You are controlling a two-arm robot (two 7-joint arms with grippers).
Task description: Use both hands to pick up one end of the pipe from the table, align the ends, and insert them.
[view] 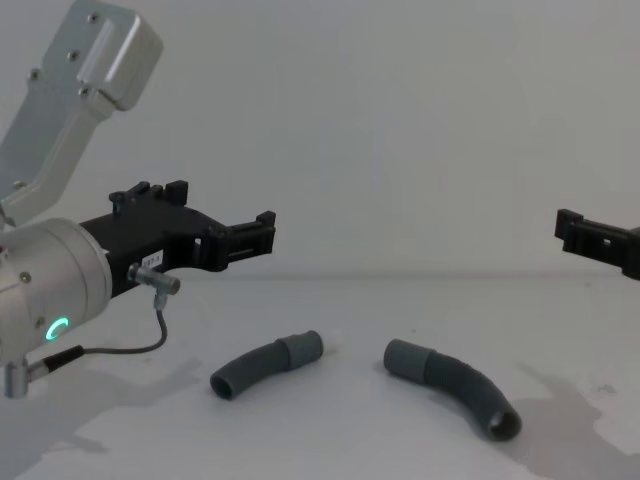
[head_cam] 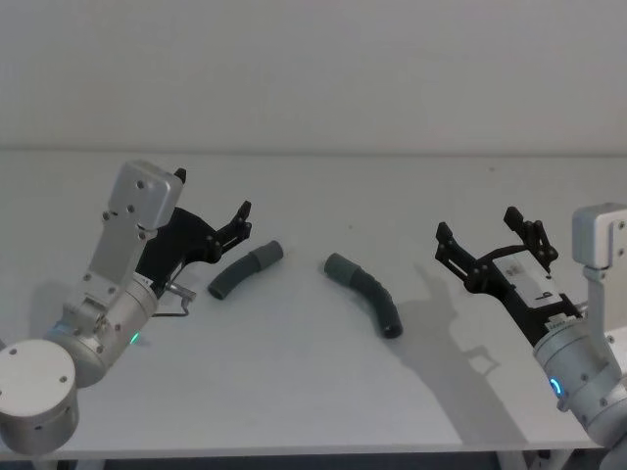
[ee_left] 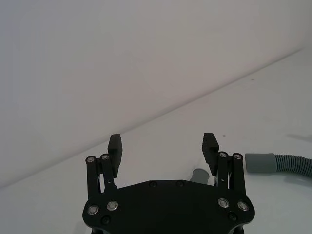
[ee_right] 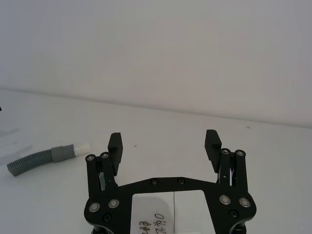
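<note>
The left gripper point(head_cam: 213, 193) hangs over the left part of the white table point(head_cam: 313, 401). Its two black fingers are spread wide with nothing between them, and in the chest view they reach toward the middle, clear of the surface. A green ring light point(view: 58, 326) glows on its silver wrist, and a thin cable point(view: 120, 347) loops beneath it.

Just to its right lies the thinner hose piece point(head_cam: 245, 270), flat on the table. In the head view its long axis runs diagonally, with the plain open end nearer the robot and to the left. Its smooth cuff point(head_cam: 269, 254) sits farther back and points right, toward the centre. The right wrist view shows the small white tip point(ee_right: 82, 146) on that cuff.

A short gap separates it from the thicker hose piece point(head_cam: 367, 292). This piece curves the opposite way: its wide cuff point(head_cam: 339, 264) points left toward the thinner cuff, and its open end point(head_cam: 393, 330) bends down to the right, nearer the robot. The two cuffs face each other without touching.

Well to the right, the right gripper point(head_cam: 478, 224) hovers above the table, its fingers likewise parted wide and holding nothing.
</note>
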